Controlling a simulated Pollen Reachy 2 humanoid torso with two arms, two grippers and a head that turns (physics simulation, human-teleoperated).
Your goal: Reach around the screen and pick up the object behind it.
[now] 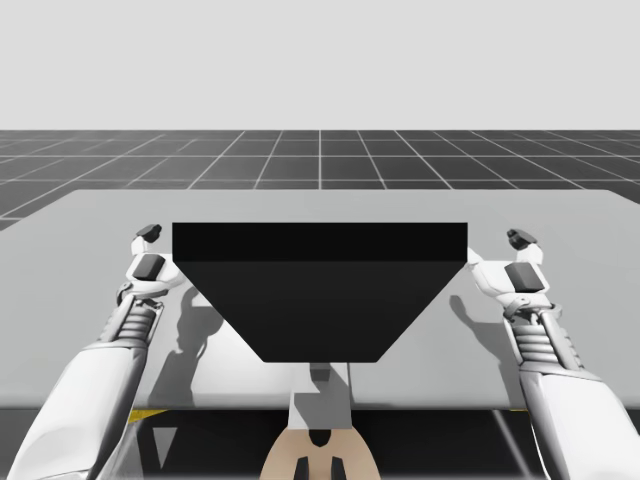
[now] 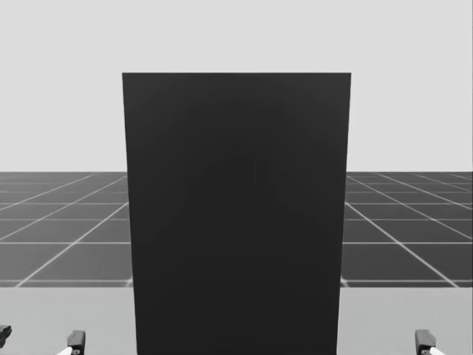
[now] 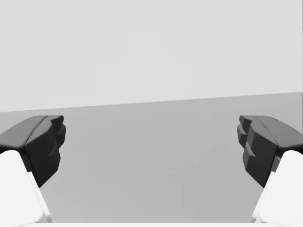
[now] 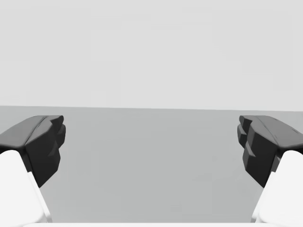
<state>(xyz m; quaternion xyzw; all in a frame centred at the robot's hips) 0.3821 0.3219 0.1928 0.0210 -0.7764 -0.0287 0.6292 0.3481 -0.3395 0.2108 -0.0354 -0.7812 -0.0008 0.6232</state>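
The object, going by the task, is on the far side of the screen (image 1: pixel 320 290) and hidden, so you cannot tell its heading or long axis. Your left gripper (image 3: pixel 151 142) and right gripper (image 4: pixel 151 142) hang wide open and empty beside the screen's left and right edges, likely so either can reach round.

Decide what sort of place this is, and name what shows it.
Probably a simulated test bench, not a real room: a plain grey table, a black screen standing on it, and a dark grid floor running to a blank horizon.
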